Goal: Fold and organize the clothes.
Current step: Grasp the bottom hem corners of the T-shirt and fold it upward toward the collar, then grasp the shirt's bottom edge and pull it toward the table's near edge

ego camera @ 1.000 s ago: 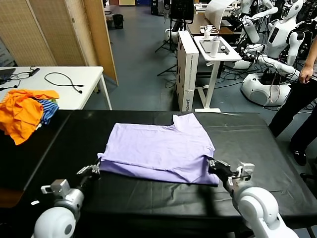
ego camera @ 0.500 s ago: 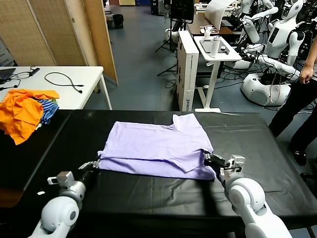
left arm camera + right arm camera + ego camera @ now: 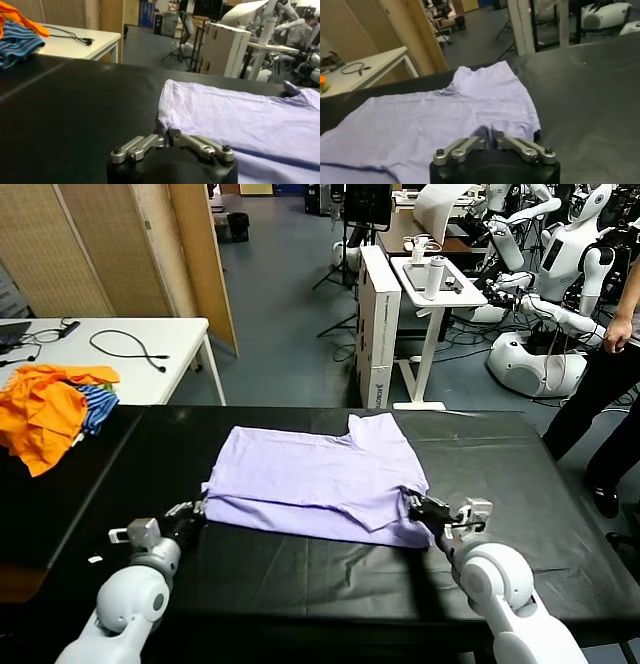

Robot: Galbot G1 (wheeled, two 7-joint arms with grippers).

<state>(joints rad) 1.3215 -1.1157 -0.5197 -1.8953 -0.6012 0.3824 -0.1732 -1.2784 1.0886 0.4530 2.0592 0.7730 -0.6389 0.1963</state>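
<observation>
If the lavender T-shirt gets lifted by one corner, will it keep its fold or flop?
The lavender T-shirt would probably flop: its thin fabric shows wrinkles and lies flat in layers. It looks light, and may drag rather than slide on the black table.

**Nothing much to read here**

The only lettering I can spot is a line of dark print running up the side of the white cardboard box [image 3: 378,334] standing on the floor beyond the black table [image 3: 300,584], and it is too small to make out.

Orange heap [image 3: 45,409] — black cable [image 3: 128,346] — on white table [image 3: 180,369].
</observation>
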